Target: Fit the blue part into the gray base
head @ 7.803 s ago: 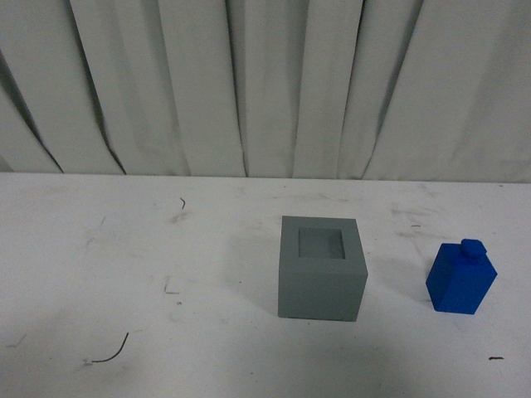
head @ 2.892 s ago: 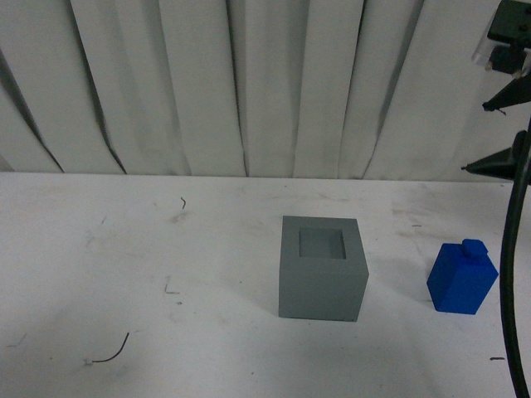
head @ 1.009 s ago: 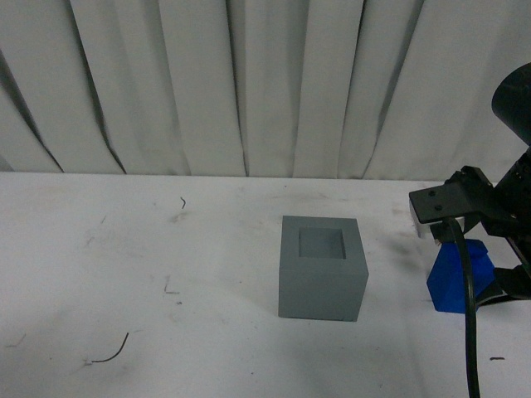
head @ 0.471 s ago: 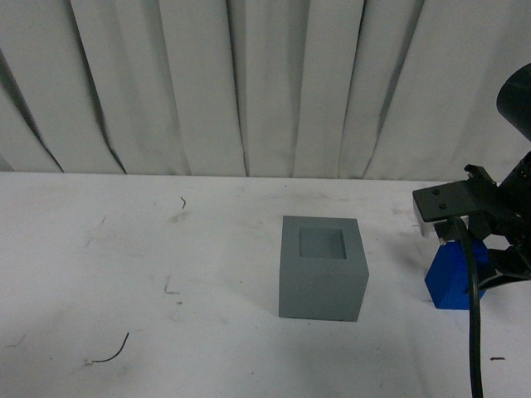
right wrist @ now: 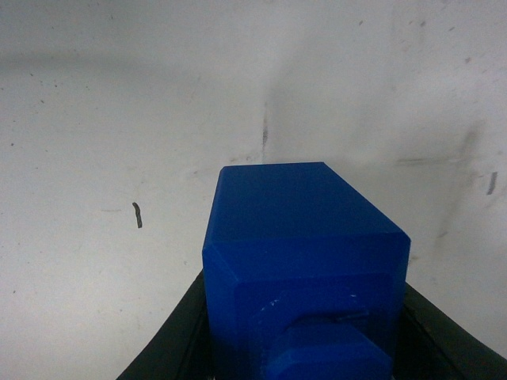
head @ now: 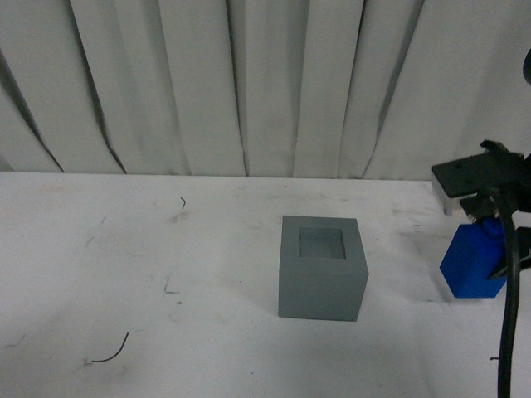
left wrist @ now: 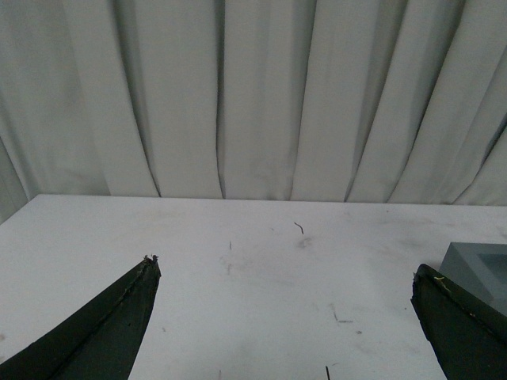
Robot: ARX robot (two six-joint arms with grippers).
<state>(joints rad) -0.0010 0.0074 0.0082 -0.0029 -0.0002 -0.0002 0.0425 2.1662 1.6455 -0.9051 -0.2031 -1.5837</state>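
I have my right gripper clamped on the blue part, well right of the gray base, left gripper spread wide

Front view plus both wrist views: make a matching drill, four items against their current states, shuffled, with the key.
Items
1. blue part
2. gray base
3. left gripper
4. right gripper

States
A. open, holding nothing
B. shut on the blue part
C. gripped, to the right of the gray base
D. resting on the table, recess empty

Pairs: 1-C, 2-D, 3-A, 4-B
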